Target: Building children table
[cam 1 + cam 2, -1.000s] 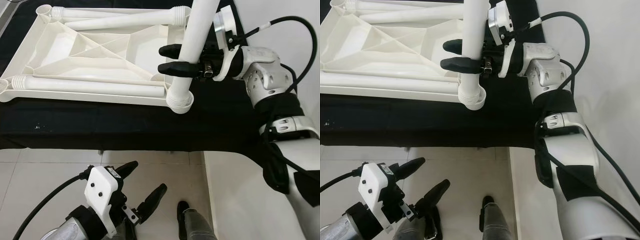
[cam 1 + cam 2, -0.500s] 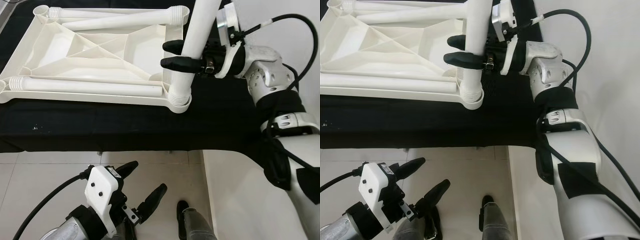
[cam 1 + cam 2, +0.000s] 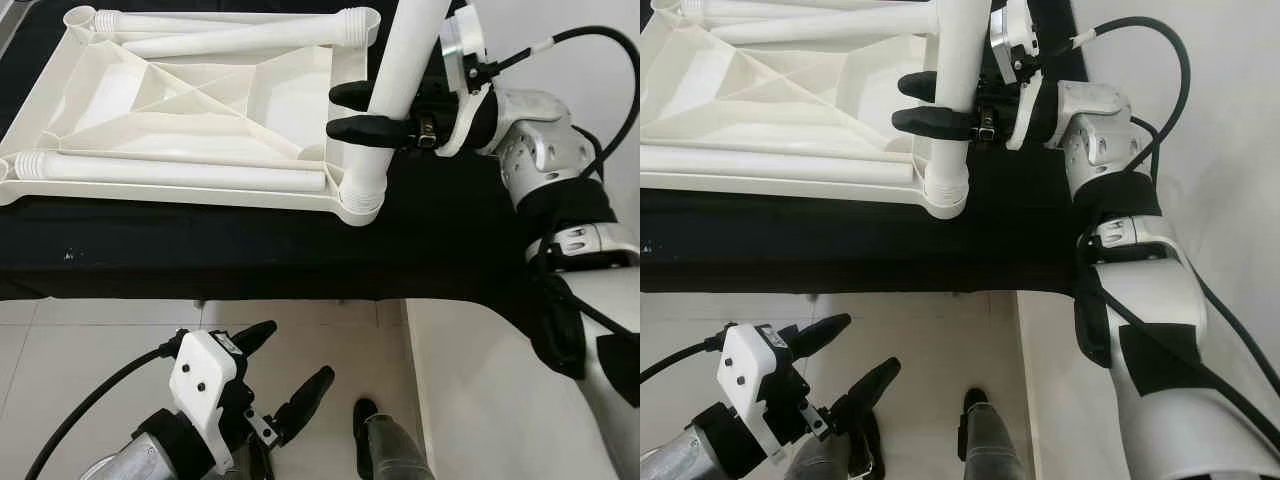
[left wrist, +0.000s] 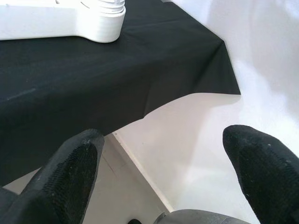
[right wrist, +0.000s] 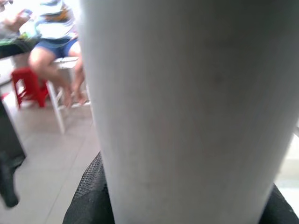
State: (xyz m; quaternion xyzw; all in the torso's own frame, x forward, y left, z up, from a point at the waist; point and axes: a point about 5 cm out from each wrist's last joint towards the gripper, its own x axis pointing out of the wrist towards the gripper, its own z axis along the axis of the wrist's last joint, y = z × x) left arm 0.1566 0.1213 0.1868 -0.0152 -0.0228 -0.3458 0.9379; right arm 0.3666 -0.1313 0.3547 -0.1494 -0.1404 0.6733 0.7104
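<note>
No text, label, brand, number or sign can be read in any view.
</note>
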